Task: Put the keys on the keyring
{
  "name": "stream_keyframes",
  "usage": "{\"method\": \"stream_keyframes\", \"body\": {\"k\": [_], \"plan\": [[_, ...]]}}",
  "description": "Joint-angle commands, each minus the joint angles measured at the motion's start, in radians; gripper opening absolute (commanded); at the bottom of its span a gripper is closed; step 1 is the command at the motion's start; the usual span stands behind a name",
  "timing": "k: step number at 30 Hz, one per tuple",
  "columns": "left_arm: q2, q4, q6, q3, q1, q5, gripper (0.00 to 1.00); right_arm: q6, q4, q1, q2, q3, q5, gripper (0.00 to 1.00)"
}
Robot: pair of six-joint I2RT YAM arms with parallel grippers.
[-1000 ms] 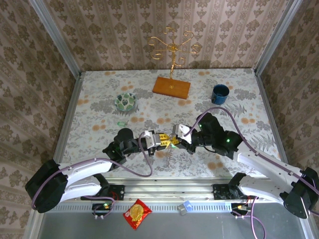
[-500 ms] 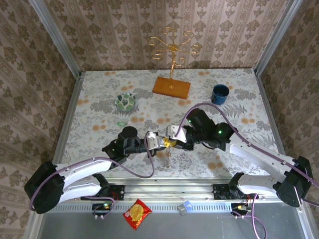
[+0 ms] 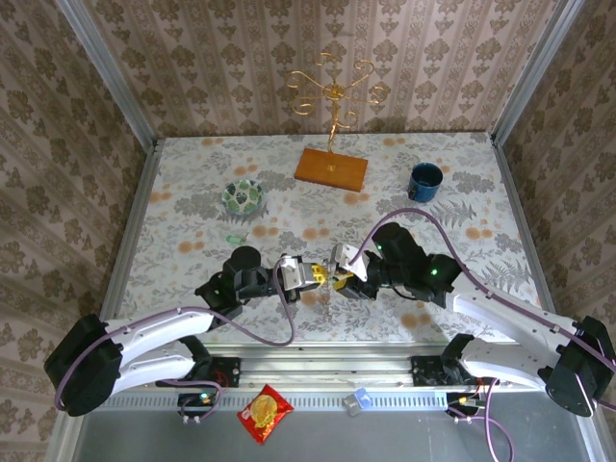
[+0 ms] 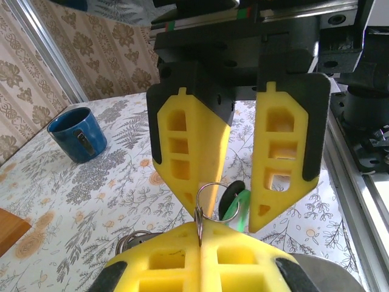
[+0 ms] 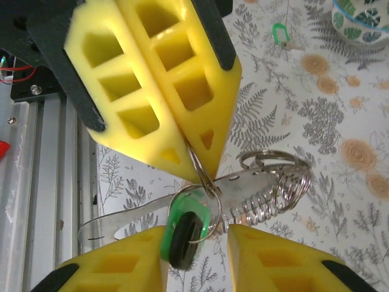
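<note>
A thin grey metal keyring [image 4: 211, 184] stands on edge, its lower rim pinched between the pressed-together yellow fingers of the left gripper [image 4: 199, 230]. It is held above the table, well apart from the patterned bowl [image 3: 243, 196], toward the near right. A green-headed key [image 5: 187, 220] and a black-headed key hang from it, tilted. A flat silvery key [image 5: 121, 220] and a coil of wire loops [image 5: 273, 185] are bunched with it. A second green-headed key [image 3: 234, 238] lies flat on the table near the bowl, on its near side.
</note>
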Motion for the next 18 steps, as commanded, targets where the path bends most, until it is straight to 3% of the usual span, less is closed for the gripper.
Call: {"method": "stream_keyframes", "body": {"k": [1, 8, 14, 18], "plan": [[-0.027, 0.059, -0.018, -0.006, -0.005, 0.015, 0.00, 0.013, 0.024, -0.004, -0.008, 0.003, -0.020, 0.22], [-0.027, 0.093, -0.032, -0.008, -0.005, 0.019, 0.00, -0.004, 0.012, -0.007, 0.003, 0.000, -0.010, 0.00], [-0.014, 0.163, -0.059, 0.003, -0.006, 0.049, 0.00, -0.012, -0.001, -0.007, 0.078, 0.021, -0.027, 0.00], [-0.022, 0.140, -0.027, -0.009, -0.007, 0.004, 0.00, -0.004, 0.002, -0.009, 0.061, 0.010, -0.015, 0.01]]}}
